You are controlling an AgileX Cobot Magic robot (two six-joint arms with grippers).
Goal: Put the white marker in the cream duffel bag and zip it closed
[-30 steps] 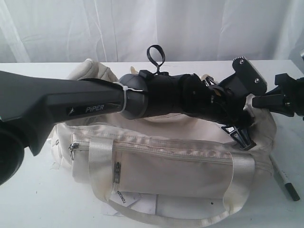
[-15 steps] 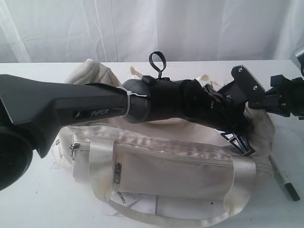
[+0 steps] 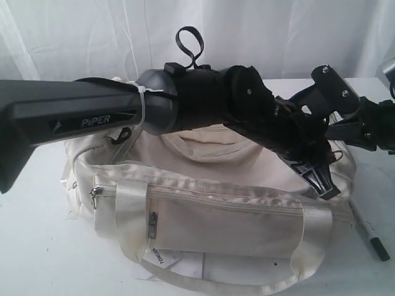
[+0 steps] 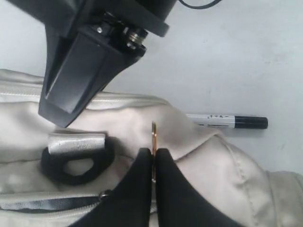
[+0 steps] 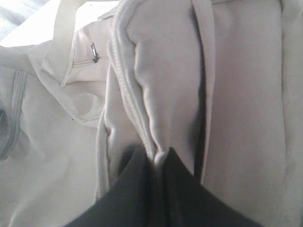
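On a white table (image 3: 37, 259), in front of a pale curtain (image 3: 278, 31), a soft cream duffel bag (image 3: 203, 216) lies on its long side, with its front pocket and pale handles facing the camera. From the left edge, the left arm (image 3: 92, 114) stretches almost level across the top of the bag. It is a long dark grey limb that bends down at the wrist near the bag's right end.

The left pincer (image 4: 154, 158) points down onto the fabric there. Its two black fingers are pressed together on a thin brass-coloured zip pull (image 4: 154, 135), which stands up between their tips. A black strap ring (image 4: 75, 163), held by a loop of pale webbing, lies on the bag just beside the fingers.

From the right edge, the right arm (image 3: 370, 126) reaches in low and roughly level, meeting the left wrist above the bag's right end. The right pincer (image 5: 156, 163) is closed on a raised fold of the cream fabric, right beside a line of zip teeth.

Further right, the white marker (image 3: 368, 231) lies flat on the table. It is outside the bag and just beside its right end, and its dark cap points toward the camera.
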